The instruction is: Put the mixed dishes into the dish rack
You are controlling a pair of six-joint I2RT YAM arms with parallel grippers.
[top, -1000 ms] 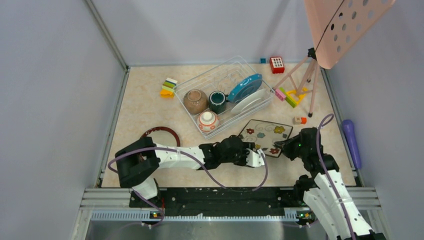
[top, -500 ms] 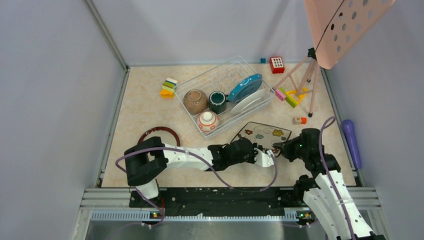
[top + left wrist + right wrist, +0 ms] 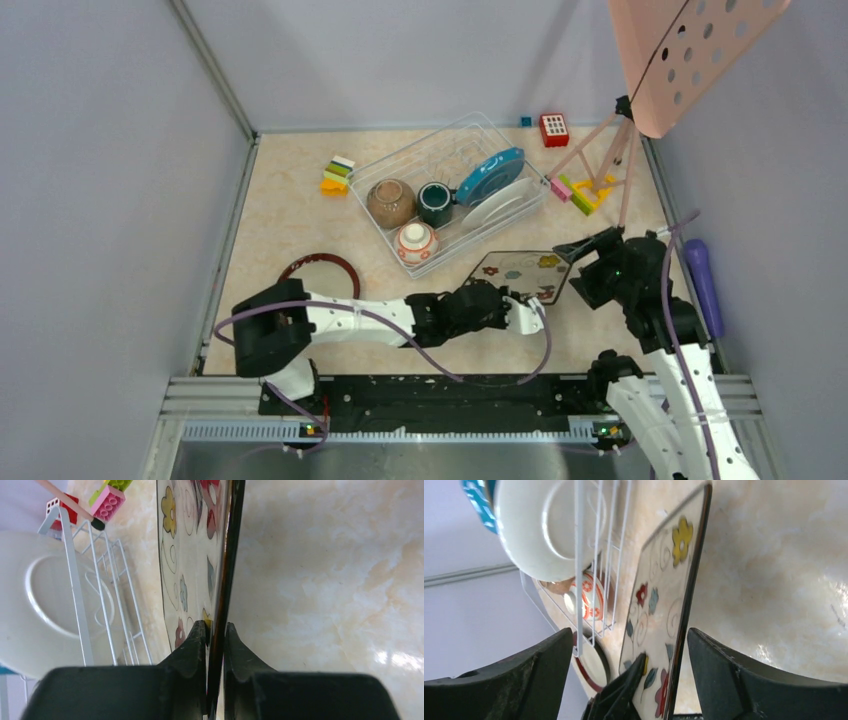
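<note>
**Handover of the square plate, seen from above and from both wrists.** At far left, the round plate [image 3: 320,270] with the dark red rim lies flat on the tabletop [image 3: 270,220], not yet loaded. Centre: the left claw [image 3: 215,627] is pressed together on the thin near edge of the square plate [image 3: 522,270], one finger on the flowered face and one on the dark back. The plate is tipped up, just near and right of the rack [image 3: 455,135]. Whether any edge rests on the tabletop cannot be told. Right: the right claw [image 3: 576,250] stands spread wide at the plate's far-right corner, with its fingers apart from both faces.

The plate looks rigid, glazed and likely slippery, and it would probably chip if dropped. A hold at one edge leaves the rest hanging as a lever. A deep bite at mid-edge, pads flat on both faces, seems safest for lowering it upright into a free slot.
</note>
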